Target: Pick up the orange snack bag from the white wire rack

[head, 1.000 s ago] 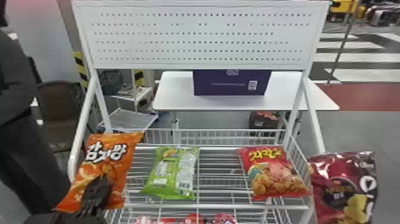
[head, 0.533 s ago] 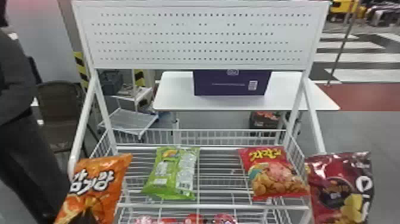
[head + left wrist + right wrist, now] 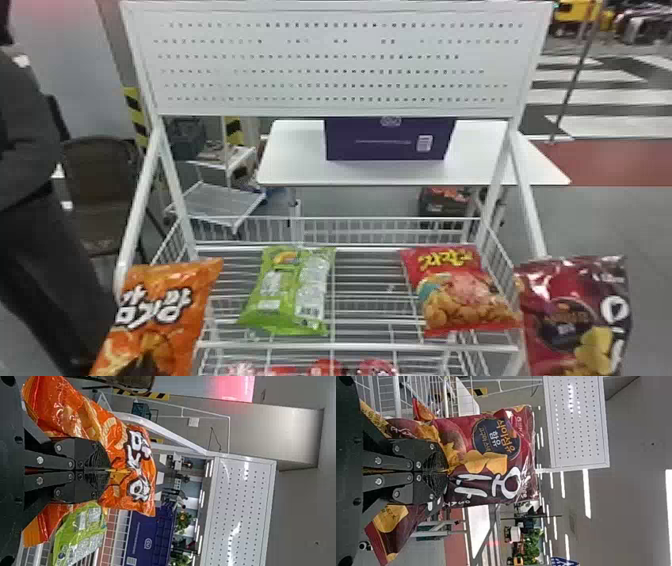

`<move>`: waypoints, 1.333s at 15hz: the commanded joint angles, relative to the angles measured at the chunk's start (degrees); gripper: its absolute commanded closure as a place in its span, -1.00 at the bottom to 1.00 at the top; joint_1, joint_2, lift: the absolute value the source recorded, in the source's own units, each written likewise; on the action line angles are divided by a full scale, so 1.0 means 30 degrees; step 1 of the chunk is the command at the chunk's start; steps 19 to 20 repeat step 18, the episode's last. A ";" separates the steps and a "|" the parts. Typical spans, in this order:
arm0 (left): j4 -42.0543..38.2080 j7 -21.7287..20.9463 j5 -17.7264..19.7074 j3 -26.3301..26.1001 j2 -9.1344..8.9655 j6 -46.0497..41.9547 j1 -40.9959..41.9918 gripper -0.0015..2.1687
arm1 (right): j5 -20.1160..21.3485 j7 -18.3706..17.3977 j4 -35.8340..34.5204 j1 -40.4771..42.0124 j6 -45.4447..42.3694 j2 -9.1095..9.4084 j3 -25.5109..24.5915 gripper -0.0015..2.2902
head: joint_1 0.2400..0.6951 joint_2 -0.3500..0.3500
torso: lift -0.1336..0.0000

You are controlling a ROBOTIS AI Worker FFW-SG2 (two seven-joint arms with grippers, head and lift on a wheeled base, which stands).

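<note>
At the lower left of the head view, my left gripper (image 3: 142, 367) holds the orange snack bag (image 3: 170, 300) upright beside the white wire rack (image 3: 350, 346). In the left wrist view the left gripper (image 3: 107, 471) is closed on the middle of the orange snack bag (image 3: 119, 447). My right gripper (image 3: 447, 471) is shut on a dark red snack bag (image 3: 466, 435), which stands off the rack's right side in the head view.
A green bag (image 3: 287, 292) and a red bag (image 3: 457, 290) lie on the rack's upper shelf, with red packages (image 3: 325, 369) on the shelf below. White posts and a perforated panel (image 3: 340, 60) rise above. Behind is a white table (image 3: 295, 170) with a purple box (image 3: 387, 142).
The orange bag has come down and slightly left in the head view, with the left gripper. The dark red bag has hardly moved.
</note>
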 commanded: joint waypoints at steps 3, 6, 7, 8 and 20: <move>-0.0018 0.0028 0.0000 -0.0009 0.0043 -0.0042 -0.0005 0.98 | 0.0013 0.0000 -0.0044 0.0034 0.0000 0.0005 0.0022 0.83 | 0.14 0.00 | 1.00; -0.0047 0.0028 0.0000 -0.0009 0.0043 -0.0042 -0.0005 0.98 | 0.0013 0.0000 -0.0073 0.0063 0.0000 -0.0024 -0.0007 0.83 | 0.14 0.00 | 1.00; -0.0018 0.0028 -0.0030 -0.0009 0.0043 0.0017 -0.0005 0.98 | 0.0013 0.0000 -0.0073 0.0063 0.0000 -0.0024 -0.0007 0.83 | 0.14 0.00 | 1.00; -0.0018 0.0028 -0.0030 -0.0039 0.0043 0.0017 -0.0005 0.98 | 0.0013 0.0000 -0.0073 0.0063 -0.0059 -0.0024 -0.0007 0.83 | 0.14 0.00 | 1.00; 0.0246 -0.0001 -0.0176 -0.0097 0.0072 0.0134 -0.0298 0.98 | 0.0013 0.0000 -0.0102 0.0122 -0.0059 -0.0112 -0.0036 0.83 | 0.14 0.00 | 1.00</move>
